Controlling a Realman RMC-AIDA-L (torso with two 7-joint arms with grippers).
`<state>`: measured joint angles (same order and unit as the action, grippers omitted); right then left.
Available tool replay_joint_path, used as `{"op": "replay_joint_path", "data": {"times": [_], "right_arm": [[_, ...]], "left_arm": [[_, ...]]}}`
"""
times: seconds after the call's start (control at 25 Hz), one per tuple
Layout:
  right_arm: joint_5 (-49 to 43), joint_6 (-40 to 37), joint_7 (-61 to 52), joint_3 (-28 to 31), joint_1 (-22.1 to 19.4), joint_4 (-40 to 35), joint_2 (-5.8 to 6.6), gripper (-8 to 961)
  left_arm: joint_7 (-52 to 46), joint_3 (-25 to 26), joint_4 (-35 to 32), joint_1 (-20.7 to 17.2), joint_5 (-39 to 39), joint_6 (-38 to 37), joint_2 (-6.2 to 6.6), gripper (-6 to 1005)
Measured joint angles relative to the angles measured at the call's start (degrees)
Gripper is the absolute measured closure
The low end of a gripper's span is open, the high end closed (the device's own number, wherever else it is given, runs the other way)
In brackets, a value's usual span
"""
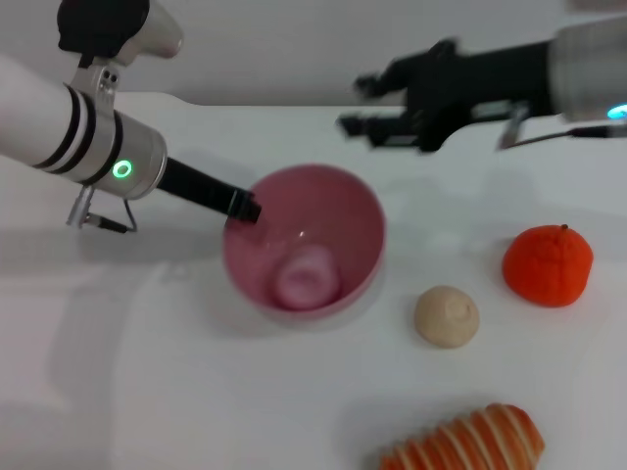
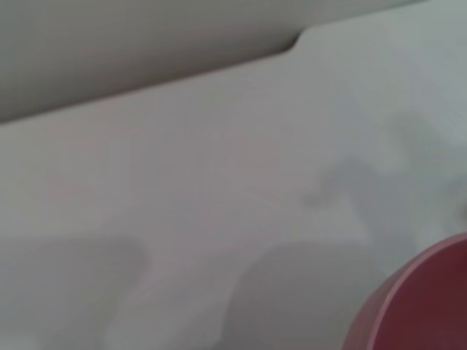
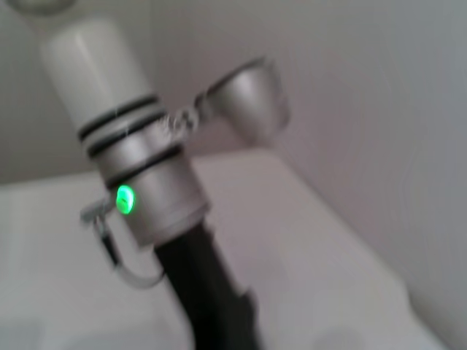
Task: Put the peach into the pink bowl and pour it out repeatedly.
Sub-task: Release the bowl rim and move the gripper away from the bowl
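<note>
Your white surface (image 1: pixel 147 392) fills the head view, and the left arm (image 1: pixel 59 122) reaches across it from the left. Its left gripper (image 1: pixel 245 208) sits at the far-left rim of the pink bowl (image 1: pixel 358 211), and the fingers look clamped on that rim, though the tips are small and dark there. The bowl is tilted, its mouth facing toward you and up, and the left wrist view catches only an edge of it (image 2: pixel 423 306). The right gripper (image 1: pixel 367 106) hangs above the far side of the surface, well apart from the bowl, with its fingers apart and nothing between them; the right wrist view shows you the left arm's silver cuff (image 3: pixel 149 197) with its green light. Inside the bowl, low against the near wall, lies the peach (image 1: pixel 307 277). To the right of the bowl you have an orange-red tangerine (image 1: pixel 548 265), a beige round lump (image 1: pixel 447 316) just beside the bowl, and a striped orange-and-white piece (image 1: pixel 470 443) at the near edge.
</note>
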<state>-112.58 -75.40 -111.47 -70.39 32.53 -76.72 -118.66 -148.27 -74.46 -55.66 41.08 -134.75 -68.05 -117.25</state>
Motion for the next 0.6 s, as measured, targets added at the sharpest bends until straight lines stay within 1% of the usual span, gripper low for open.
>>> {"op": "replay_joint_path", "data": {"times": [0.04, 0.08, 0.12, 0.28, 0.4, 0.6], "right_arm": [[2.6, -0.2, 2.1, 2.4, -0.9, 0.9, -0.01, 473], [5.6, -0.3, 4.4, 4.9, -1.7, 2.0, 0.01, 473], [8.5, -0.4, 6.5, 7.1, -2.5, 3.3, 0.01, 473], [21.5, -0.7, 17.8, 15.0, -6.0, 10.2, 0.14, 473], [25.8, -1.2, 22.0, 18.0, -7.7, 13.6, 0.15, 473], [27.6, -1.2, 24.1, 20.3, -8.3, 17.6, 0.18, 473]], "left_arm": [[0.0, 0.0, 0.0, 0.0, 0.0, 0.0, 0.00, 956], [-0.8, 0.1, 0.1, 0.0, -0.5, -3.2, 0.59, 957], [-1.2, 0.1, 0.1, 0.0, -2.6, -5.2, 0.70, 957], [-2.3, -0.1, 0.7, -0.4, -5.9, -5.8, 0.57, 957], [-2.7, -0.1, 1.4, -0.9, -6.8, -5.8, 0.36, 957], [-2.7, 0.0, 1.9, -1.3, -6.9, -5.8, 0.20, 957]]}}
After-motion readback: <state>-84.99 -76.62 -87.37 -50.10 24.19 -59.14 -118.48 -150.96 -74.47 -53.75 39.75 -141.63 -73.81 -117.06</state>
